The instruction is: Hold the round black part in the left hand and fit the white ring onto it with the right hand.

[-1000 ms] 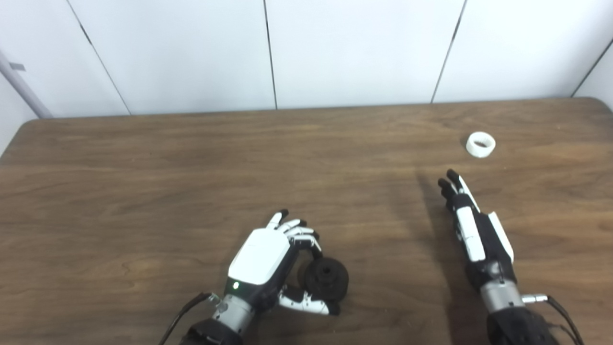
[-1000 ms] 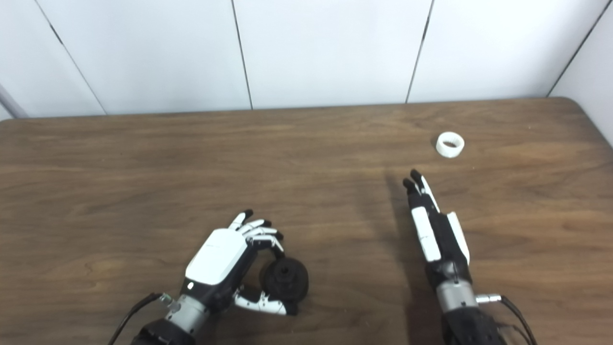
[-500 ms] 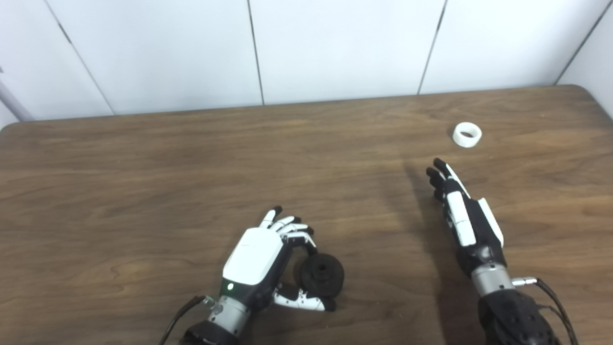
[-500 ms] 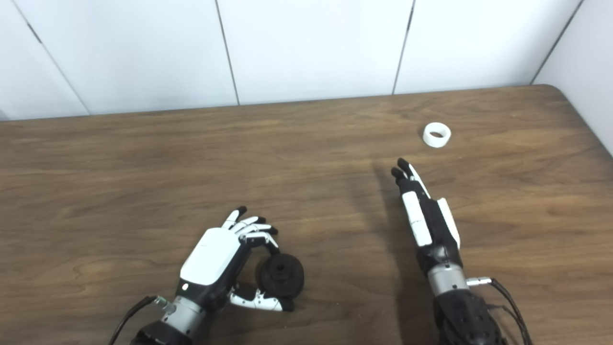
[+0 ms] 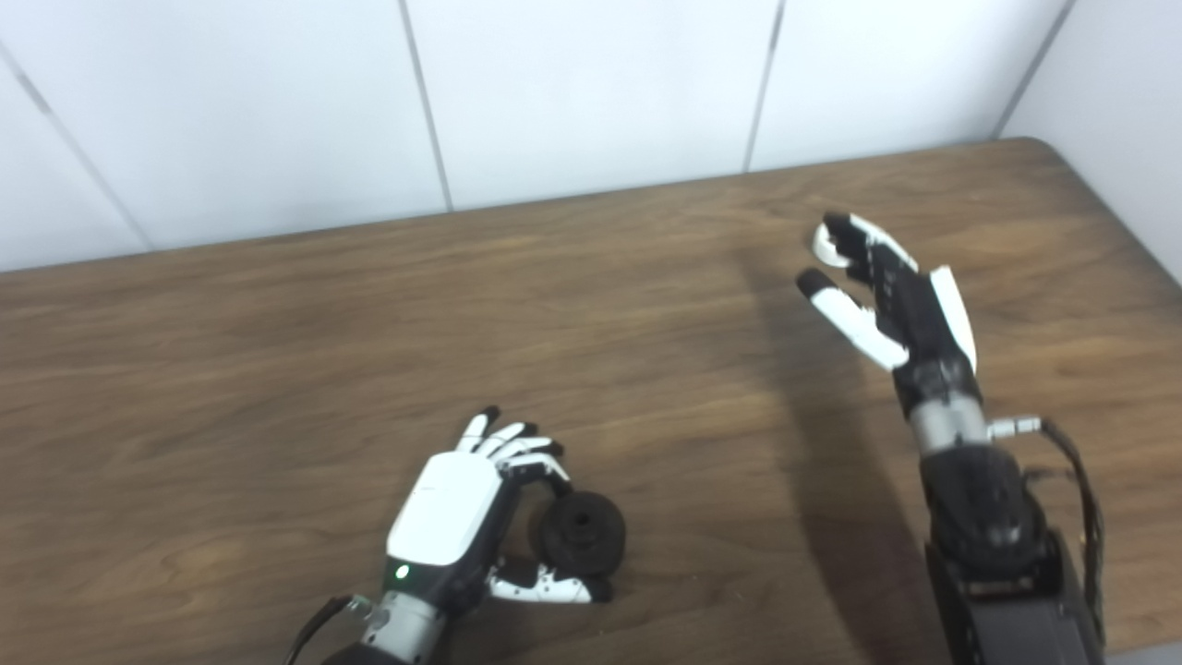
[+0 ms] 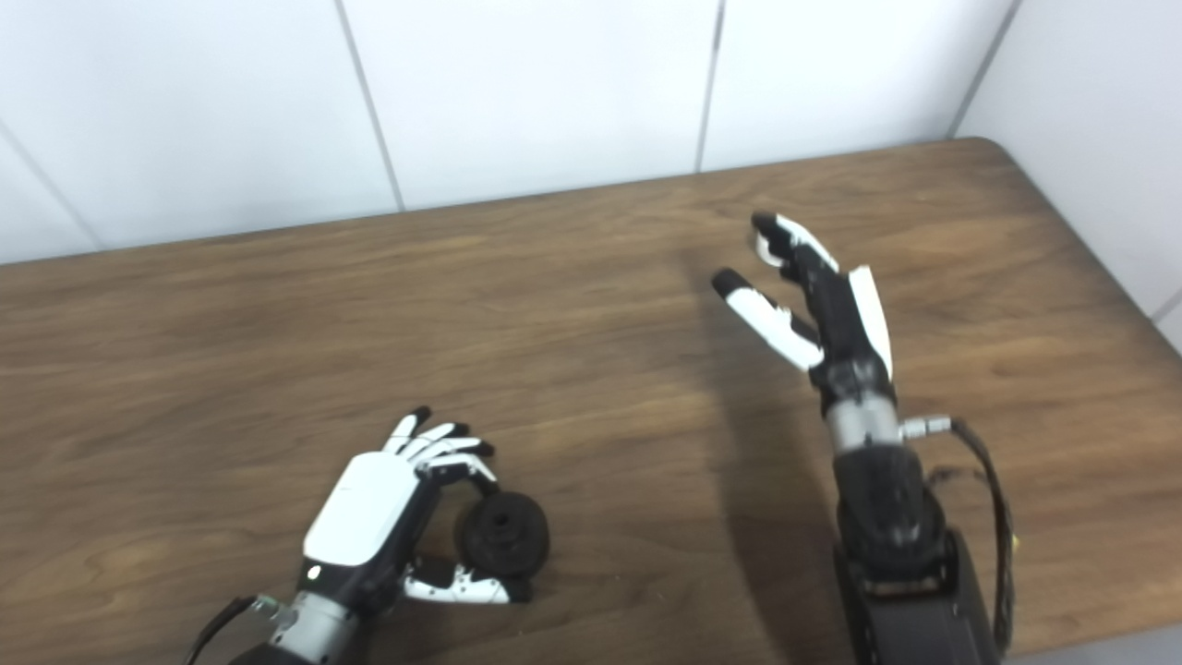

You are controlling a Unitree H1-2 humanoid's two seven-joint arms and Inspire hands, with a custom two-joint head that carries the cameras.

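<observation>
The round black part (image 5: 583, 533) lies on the wooden table near the front edge. My left hand (image 5: 459, 511) is curled around it, fingers over its far side and thumb along its near side. My right hand (image 5: 880, 294) is raised over the far right of the table, open, thumb spread away from the fingers. A small white curve of the ring (image 5: 822, 247) shows just under the fingertips (image 5: 842, 224); the rest is hidden. It also shows in the right eye view (image 6: 765, 246). I cannot tell whether the fingers touch it.
The brown table (image 5: 277, 351) runs to a white panelled wall (image 5: 572, 83) at the back. Its rounded right corner and right edge (image 5: 1122, 231) lie close to the right hand. A cable (image 5: 1080, 480) hangs from the right wrist.
The camera has turned right, shifting the whole picture left. My right hand has reached forward to the ring, and its thumb has spread open. The left hand has stayed on the black part.
</observation>
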